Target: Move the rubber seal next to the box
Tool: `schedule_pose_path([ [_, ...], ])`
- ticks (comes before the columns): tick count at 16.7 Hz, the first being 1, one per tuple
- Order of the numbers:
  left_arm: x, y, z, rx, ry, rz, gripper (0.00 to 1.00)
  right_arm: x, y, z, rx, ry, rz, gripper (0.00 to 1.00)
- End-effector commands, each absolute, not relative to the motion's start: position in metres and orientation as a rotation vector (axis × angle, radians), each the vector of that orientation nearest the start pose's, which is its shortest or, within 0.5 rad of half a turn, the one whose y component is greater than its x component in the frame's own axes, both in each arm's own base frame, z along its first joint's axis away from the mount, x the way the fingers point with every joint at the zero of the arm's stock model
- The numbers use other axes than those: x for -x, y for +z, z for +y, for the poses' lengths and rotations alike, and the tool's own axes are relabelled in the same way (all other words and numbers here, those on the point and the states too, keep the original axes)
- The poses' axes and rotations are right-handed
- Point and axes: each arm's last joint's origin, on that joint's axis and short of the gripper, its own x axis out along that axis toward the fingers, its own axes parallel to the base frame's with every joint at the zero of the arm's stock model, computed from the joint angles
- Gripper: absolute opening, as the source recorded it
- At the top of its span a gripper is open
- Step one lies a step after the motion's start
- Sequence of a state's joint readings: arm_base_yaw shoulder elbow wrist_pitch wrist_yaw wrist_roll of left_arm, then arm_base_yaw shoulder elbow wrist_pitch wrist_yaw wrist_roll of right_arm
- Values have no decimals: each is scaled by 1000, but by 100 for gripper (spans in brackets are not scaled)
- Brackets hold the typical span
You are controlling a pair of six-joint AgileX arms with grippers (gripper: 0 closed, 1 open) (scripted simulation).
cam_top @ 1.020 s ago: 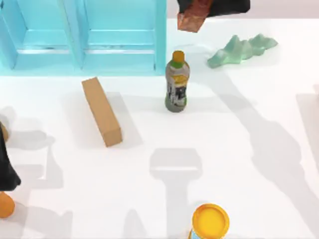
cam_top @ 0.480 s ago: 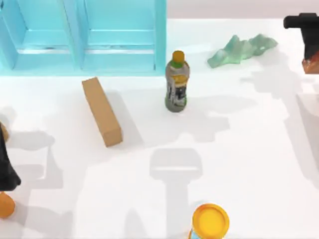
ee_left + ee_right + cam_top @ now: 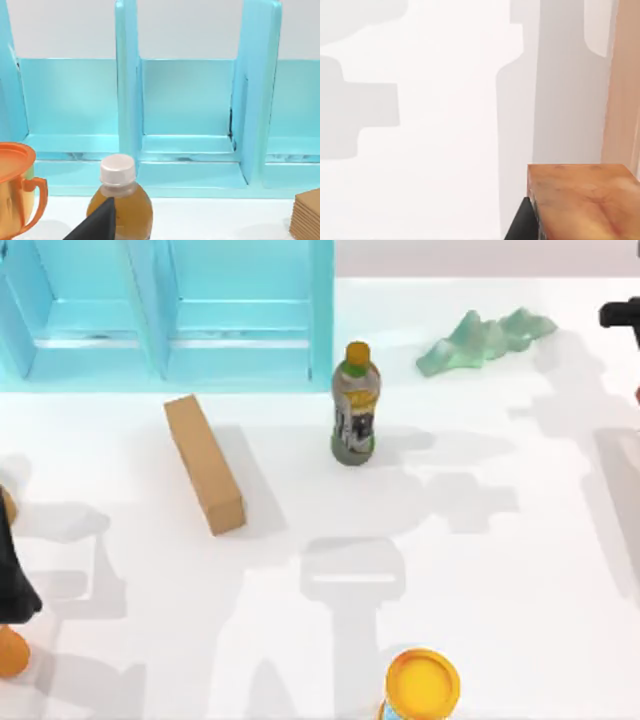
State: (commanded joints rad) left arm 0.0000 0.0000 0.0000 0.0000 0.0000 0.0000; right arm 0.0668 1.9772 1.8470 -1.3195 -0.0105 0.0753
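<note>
The rubber seal (image 3: 582,200), a glossy reddish-brown chunk, sits close in front of the right wrist camera, above the white table. One black finger (image 3: 520,225) of my right gripper presses against its side. In the top view my right arm (image 3: 624,315) pokes in at the far right edge, near the back. The box (image 3: 203,462), a long tan cuboid, lies on the table's left half, far from that arm; its corner (image 3: 306,217) appears in the left wrist view. My left arm (image 3: 14,575) stays parked at the left edge.
A blue shelf unit (image 3: 165,310) spans the back left. A drink bottle (image 3: 353,410) stands mid-table, a green crumpled lump (image 3: 482,337) lies at the back right, and a yellow-lidded can (image 3: 422,685) is at the front. An orange cup (image 3: 15,185) and an amber bottle (image 3: 120,200) stand by the left arm.
My right arm carried the rubber seal from the back centre over to the right edge, and it has slid almost out of the top view. The left arm has not moved.
</note>
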Motion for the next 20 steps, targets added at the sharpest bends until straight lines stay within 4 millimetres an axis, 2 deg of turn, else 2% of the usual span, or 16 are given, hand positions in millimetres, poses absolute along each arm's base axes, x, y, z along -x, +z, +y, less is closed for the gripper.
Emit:
schedule_pose_path([
  [3, -106, 160, -1, 0, 0, 0, 100, -393, 262, 32, -13, 17, 1451, 0],
  [9, -106, 160, -1, 0, 0, 0, 100, -396, 214, 31, -20, 15, 1438, 0],
  [13, -106, 160, -1, 0, 0, 0, 100, -396, 209, 31, -17, 15, 1444, 0],
  [20, -106, 160, -1, 0, 0, 0, 100, -396, 209, 31, -17, 15, 1444, 53],
])
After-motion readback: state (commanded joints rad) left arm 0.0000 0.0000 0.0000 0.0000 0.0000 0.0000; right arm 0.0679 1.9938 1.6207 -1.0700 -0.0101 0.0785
